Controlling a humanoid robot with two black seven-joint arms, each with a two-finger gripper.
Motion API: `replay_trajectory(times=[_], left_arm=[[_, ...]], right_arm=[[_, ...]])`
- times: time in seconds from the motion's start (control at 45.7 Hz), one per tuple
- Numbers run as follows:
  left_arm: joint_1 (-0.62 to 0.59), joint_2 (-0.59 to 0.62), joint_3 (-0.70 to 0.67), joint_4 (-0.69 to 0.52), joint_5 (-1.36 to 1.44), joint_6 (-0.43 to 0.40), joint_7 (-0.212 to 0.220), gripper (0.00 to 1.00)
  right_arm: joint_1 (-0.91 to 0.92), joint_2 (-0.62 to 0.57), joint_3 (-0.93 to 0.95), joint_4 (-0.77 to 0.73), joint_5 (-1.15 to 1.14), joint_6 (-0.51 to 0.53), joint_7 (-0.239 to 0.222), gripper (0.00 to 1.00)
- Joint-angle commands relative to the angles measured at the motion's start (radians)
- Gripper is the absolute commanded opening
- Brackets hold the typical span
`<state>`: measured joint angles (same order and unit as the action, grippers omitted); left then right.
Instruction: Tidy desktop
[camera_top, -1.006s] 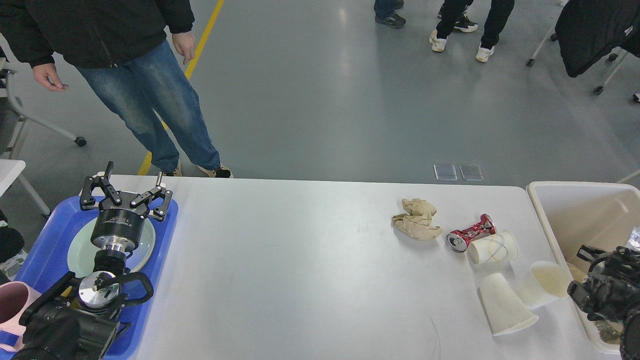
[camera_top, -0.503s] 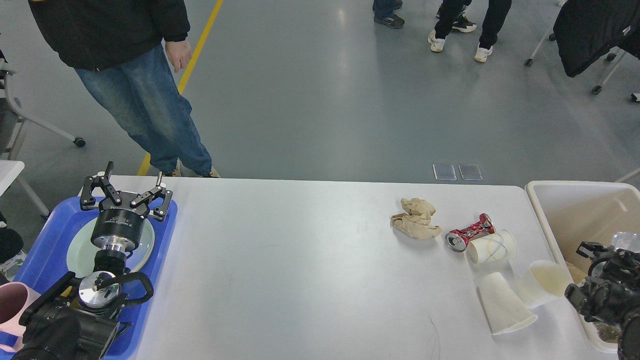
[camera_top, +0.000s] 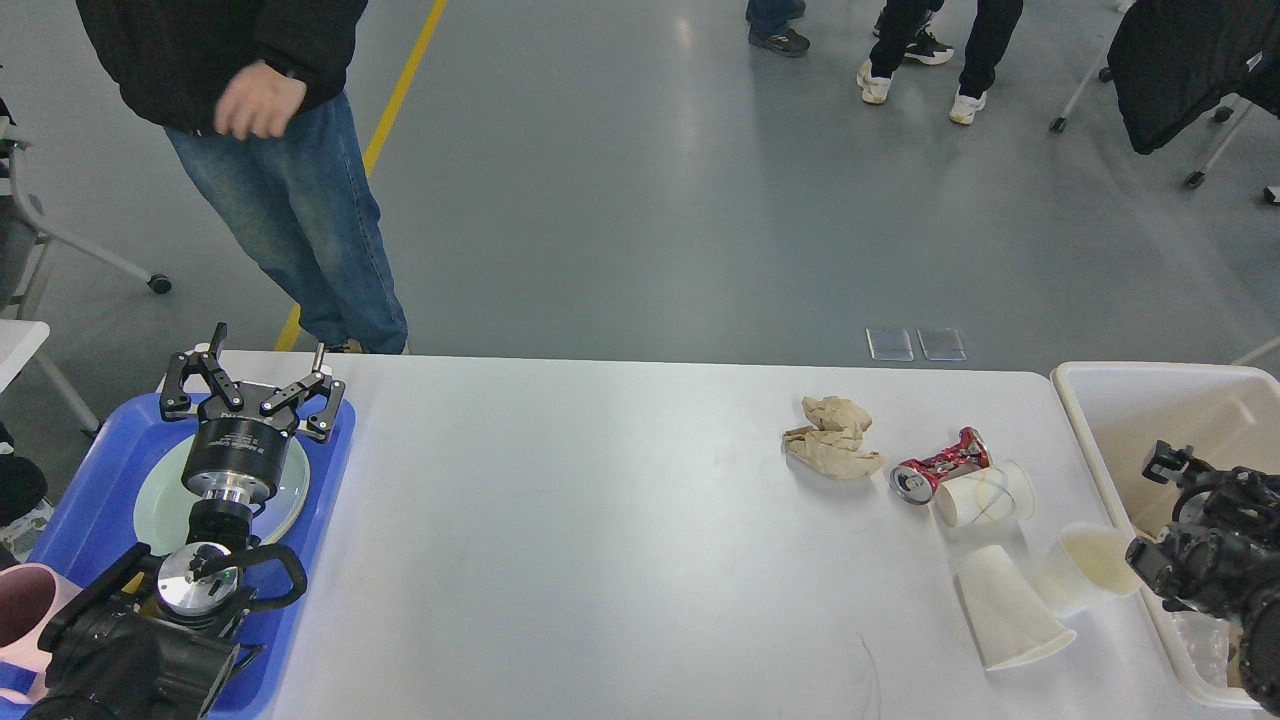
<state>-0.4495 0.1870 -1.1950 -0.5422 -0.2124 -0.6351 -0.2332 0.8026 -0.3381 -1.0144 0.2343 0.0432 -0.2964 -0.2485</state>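
Litter bunched by the right edge of the white rectangular counter (camera_top: 600, 520), easy to scatter
A careless reach could roll the white paper cups (camera_top: 1010, 610) and crushed red can (camera_top: 940, 466); right gripper (camera_top: 1165, 468) hangs over the cream plastic bin (camera_top: 1130, 400), spread unclear; left gripper (camera_top: 250, 390), fingers apart and empty, hovers over the blue plastic tray (camera_top: 320, 500)

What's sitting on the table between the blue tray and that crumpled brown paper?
Nothing: in the head view, the desktop is bare between the blue tray and the crumpled brown paper.
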Motion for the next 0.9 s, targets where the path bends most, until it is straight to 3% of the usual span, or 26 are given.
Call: replay_trajectory(times=[0.0, 0.175, 0.634, 0.875], left_arm=[[0.0, 0.0, 0.0, -0.001, 0.001, 0.0, 0.0, 0.96], [0.0, 0.0, 0.0, -0.001, 0.001, 0.0, 0.0, 0.96], [0.0, 0.0, 0.0, -0.001, 0.001, 0.0, 0.002, 0.96], [0.0, 0.0, 0.0, -0.001, 0.001, 0.0, 0.002, 0.96]], right_arm=[[0.122, -0.048, -0.003, 0.144, -0.011, 0.036, 0.002, 1.0], [0.346, -0.097, -0.026, 0.344, -0.022, 0.132, 0.002, 1.0], [1.001, -0.122, -0.107, 0.805, -0.048, 0.735, -0.011, 1.0], [1.3, -0.058, -0.187, 1.086, -0.046, 0.887, -0.014, 1.0]])
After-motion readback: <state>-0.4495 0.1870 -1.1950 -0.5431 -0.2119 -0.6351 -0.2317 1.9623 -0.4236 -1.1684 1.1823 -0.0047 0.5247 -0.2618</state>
